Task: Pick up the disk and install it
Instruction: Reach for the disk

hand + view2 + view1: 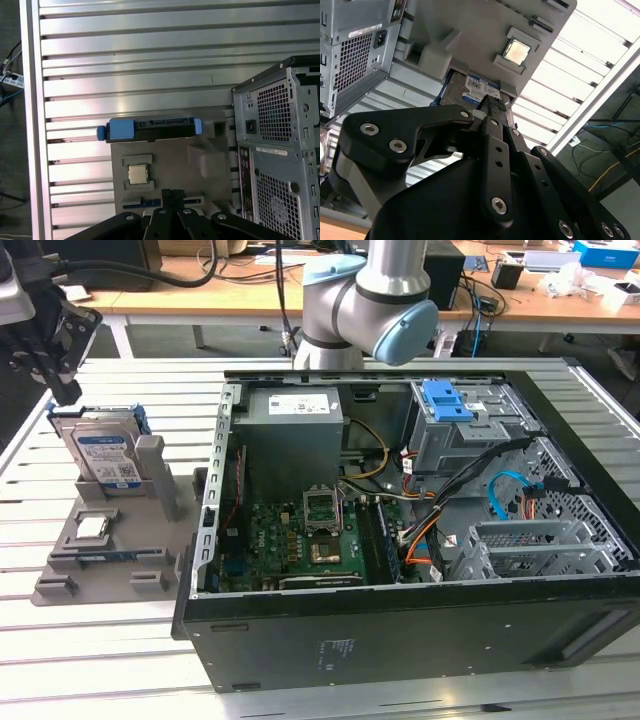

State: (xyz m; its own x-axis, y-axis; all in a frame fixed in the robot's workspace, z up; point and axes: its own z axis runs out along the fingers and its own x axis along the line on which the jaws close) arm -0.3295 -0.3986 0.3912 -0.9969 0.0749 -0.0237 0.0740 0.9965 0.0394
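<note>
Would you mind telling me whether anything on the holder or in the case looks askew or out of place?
Nothing stands out. The disk stands upright in its slot on the grey holder, the chip sits flat in its recess, and the open case lies beside them.

A robotics lab: slatted aluminium bench (100, 660), cable-strewn desks (250, 295) behind.

— Where do we stand in the exterior view?
— High over the open computer case (400, 540), looking down across the slatted table (100, 660).
— And on the wrist?
— In the first wrist view we look straight down on the grey holder (170, 160). In the second wrist view we sit closer, slanting past the gripper (492, 102). All three views share that holder and the disk (150, 130).
</note>
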